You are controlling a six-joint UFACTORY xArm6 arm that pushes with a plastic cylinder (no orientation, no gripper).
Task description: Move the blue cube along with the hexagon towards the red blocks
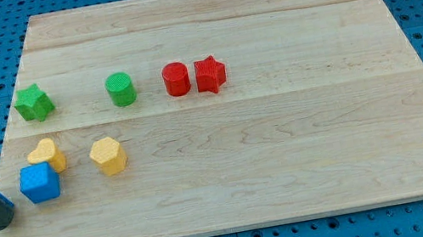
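The blue cube (40, 182) sits near the board's left edge, touching a yellow heart-shaped block (46, 154) just above it. The yellow hexagon (107, 156) lies a little to the cube's right, apart from it. The red cylinder (176, 80) and the red star (210, 75) stand side by side, a small gap between them, in the upper middle. My tip (1, 222) is at the lower left, just left of and below the blue cube, with a small gap between them. The rod slants up to the view's left edge.
A green star (32, 103) and a green cylinder (121, 90) stand in the same row as the red blocks, to their left. The wooden board (287, 157) lies on a blue pegboard, whose surface shows beyond every edge.
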